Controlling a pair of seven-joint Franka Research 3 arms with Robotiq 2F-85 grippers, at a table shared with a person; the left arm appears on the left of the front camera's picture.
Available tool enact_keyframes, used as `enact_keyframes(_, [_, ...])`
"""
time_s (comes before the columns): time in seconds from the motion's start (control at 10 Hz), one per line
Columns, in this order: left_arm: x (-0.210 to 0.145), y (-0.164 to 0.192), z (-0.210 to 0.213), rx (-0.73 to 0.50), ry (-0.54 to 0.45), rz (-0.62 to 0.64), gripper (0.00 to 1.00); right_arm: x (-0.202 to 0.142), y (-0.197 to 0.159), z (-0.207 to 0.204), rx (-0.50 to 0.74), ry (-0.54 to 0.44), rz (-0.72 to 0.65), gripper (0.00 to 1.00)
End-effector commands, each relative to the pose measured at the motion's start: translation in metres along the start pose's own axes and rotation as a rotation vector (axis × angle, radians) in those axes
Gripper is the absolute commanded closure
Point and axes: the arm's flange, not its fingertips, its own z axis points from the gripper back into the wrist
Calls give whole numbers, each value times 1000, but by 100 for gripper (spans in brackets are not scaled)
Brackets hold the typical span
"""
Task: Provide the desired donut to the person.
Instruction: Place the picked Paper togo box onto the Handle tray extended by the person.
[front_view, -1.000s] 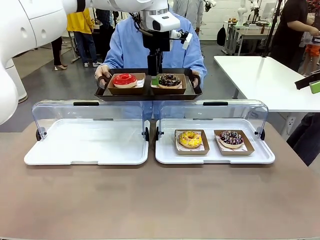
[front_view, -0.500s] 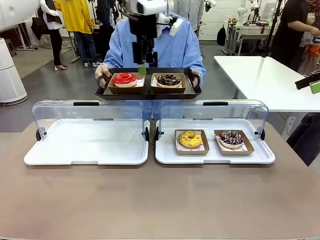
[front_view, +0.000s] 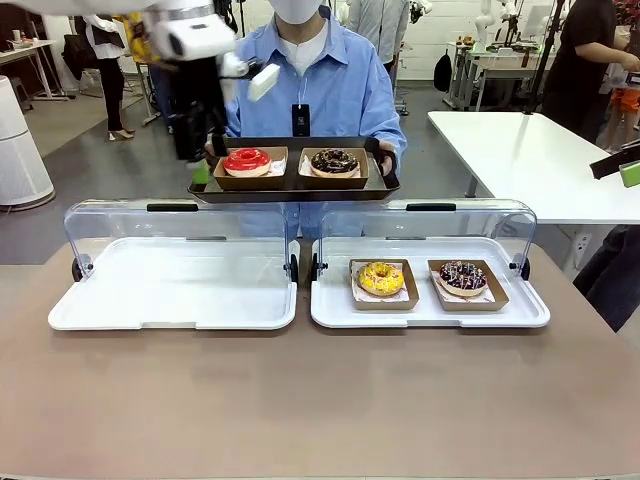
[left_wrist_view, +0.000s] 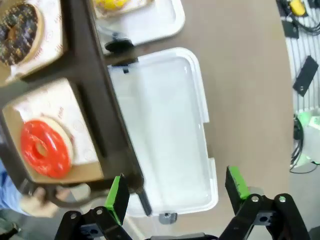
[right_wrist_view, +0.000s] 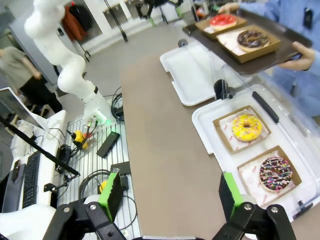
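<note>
The person (front_view: 320, 80) stands at the far side holding a black tray (front_view: 295, 186) with a red-glazed donut (front_view: 248, 160) and a chocolate donut (front_view: 335, 161), each in a brown paper boat. My left gripper (front_view: 198, 165) hangs open by the tray's left end, beside the red donut (left_wrist_view: 45, 148), with nothing between its fingers (left_wrist_view: 119, 199). My right gripper (right_wrist_view: 170, 195) is open and empty, high over the table's right side. A yellow donut (front_view: 381, 278) and a sprinkled chocolate donut (front_view: 462, 276) lie in the right white case (front_view: 430, 315).
The left white case (front_view: 175, 300) holds nothing; both cases have clear lids (front_view: 180, 235) standing up at their far edge. A white table (front_view: 540, 160) stands at the right. Bystanders move in the background. Brown tabletop (front_view: 320, 400) is bare in front.
My left gripper has swung left, from above the chocolate donut on the held tray to the tray's left end. The person's tray has stayed put.
</note>
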Motion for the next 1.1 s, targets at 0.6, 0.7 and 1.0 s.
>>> enact_keyframes(0.6, [-81, -37, -8, -10, 19, 114, 0, 1, 0, -2, 10, -15, 14, 0])
enact_keyframes(0.7, [-88, -36, -14, -31, 27, 115, 0, 1, 0, -2, 10, -15, 14, 0])
enact_keyframes(1.0, [-97, -31, -11, 1, 40, 142, 0, 1, 0, -2, 10, -15, 14, 0])
